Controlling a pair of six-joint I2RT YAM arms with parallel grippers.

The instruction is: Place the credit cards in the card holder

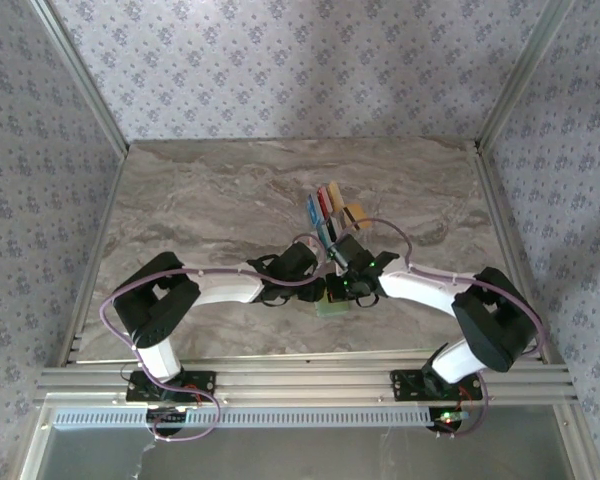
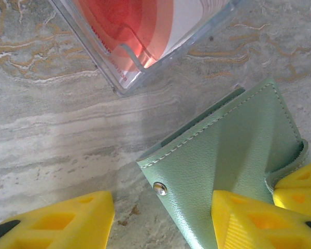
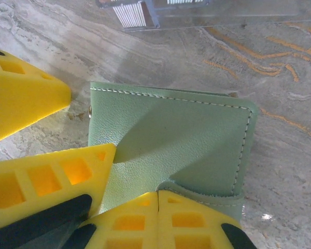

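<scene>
The pale green card holder [image 1: 332, 306] lies flat on the marble between both grippers; its stitched face [image 3: 171, 129] and snap stud [image 2: 159, 188] show clearly. My right gripper [image 3: 158, 215] is shut on the holder's near flap edge, which curls up to the fingers. My left gripper [image 2: 160, 223] is open. One of its fingers [image 2: 259, 220] rests on the holder and the other [image 2: 57, 223] is over bare table. The credit cards [image 1: 330, 210], blue, red, tan and teal, stand in a clear rack just behind the grippers. A red-and-white card [image 2: 145, 31] shows through the rack's wall.
The clear rack [image 3: 145, 13] stands close beyond the holder's far edge. Aluminium frame rails [image 1: 280, 380] run along the table's near side, and patterned walls enclose the left, right and back. Open marble [image 1: 200, 190] stretches to the back and left.
</scene>
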